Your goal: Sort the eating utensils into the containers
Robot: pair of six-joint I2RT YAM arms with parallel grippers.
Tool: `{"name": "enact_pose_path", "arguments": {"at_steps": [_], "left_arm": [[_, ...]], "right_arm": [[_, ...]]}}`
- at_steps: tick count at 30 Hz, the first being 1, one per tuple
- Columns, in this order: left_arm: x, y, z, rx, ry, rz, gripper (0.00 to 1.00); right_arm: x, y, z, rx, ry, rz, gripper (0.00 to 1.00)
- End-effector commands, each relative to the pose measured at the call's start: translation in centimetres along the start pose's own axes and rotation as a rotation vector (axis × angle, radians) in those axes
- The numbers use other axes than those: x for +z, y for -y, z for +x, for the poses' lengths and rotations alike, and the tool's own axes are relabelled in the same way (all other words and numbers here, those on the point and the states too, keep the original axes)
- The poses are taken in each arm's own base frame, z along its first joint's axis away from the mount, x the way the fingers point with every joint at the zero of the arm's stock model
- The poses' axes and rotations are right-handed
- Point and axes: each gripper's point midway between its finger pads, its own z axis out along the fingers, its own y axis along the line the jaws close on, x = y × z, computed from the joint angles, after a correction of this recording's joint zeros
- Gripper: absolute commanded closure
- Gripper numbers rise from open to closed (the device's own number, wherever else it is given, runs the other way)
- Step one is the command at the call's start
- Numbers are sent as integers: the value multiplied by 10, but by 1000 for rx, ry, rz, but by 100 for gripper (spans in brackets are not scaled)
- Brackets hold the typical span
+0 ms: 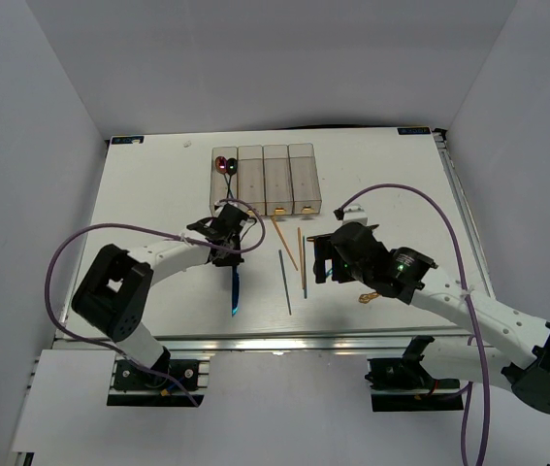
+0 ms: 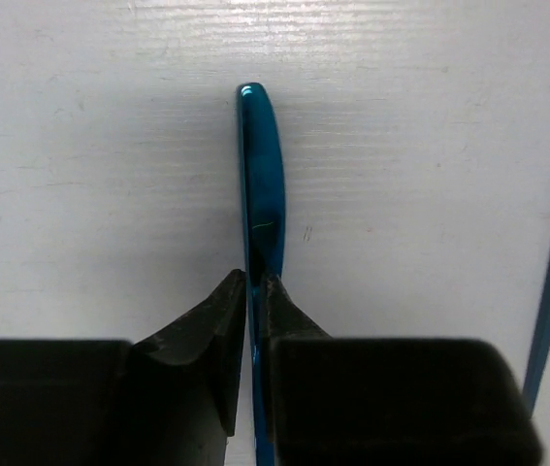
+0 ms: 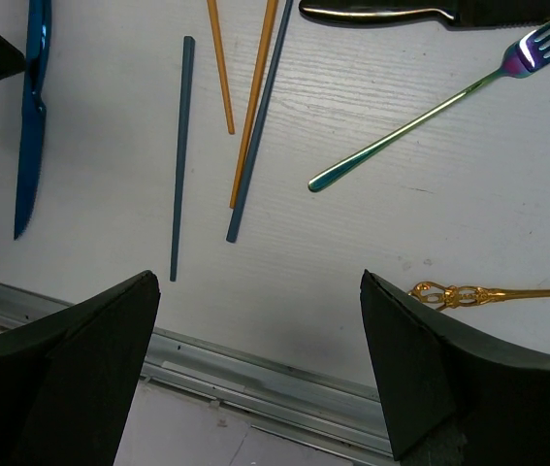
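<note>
Showing, at lower centre of the top view, the blue knife (image 1: pixel 237 289) pinched edge-on in the clenched left gripper (image 2: pixel 252 286). Right of it, right gripper (image 3: pixel 257 282) spread wide, grasping nothing, above loose chopsticks (image 3: pixel 249 116). Farther up, containers (image 1: pixel 276 175). Liable to pivot or slip from so narrow a pinch, then catch a bin wall.

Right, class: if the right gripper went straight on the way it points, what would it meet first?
Likely bare table, just short of the blue chopstick; the open right gripper frames nothing else. Depth unclear.
</note>
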Motion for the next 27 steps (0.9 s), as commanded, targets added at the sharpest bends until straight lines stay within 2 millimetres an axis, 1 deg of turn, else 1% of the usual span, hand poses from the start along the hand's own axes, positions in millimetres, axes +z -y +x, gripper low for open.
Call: {"name": "enact_pose_path", "arguments": {"at_steps": [1, 6, 9, 10, 11, 13, 17, 20, 27], "left_arm": [[-25, 5, -17, -1, 50, 37, 100], [-31, 5, -20, -2, 62, 46, 100], [-27, 2, -18, 8, 50, 26, 100], [-26, 2, -17, 12, 45, 21, 97], [-24, 2, -16, 17, 38, 22, 90], [-20, 4, -11, 28, 10, 25, 69], [-18, 9, -10, 48, -7, 35, 56], [-13, 11, -8, 71, -30, 32, 54], [0, 9, 0, 105, -89, 0, 54]], "right_arm": [[-1, -4, -8, 9, 36, -23, 12], [-2, -4, -9, 9, 40, -24, 12], [-1, -5, -9, 8, 38, -25, 12], [-1, -5, -9, 9, 36, -25, 11], [-1, -5, -8, 8, 35, -26, 11], [0, -5, -8, 7, 33, -25, 11], [3, -4, -6, 1, 24, -14, 11], [5, -3, -4, -1, 18, -10, 11], [6, -4, -1, -8, 9, -13, 11]]}}
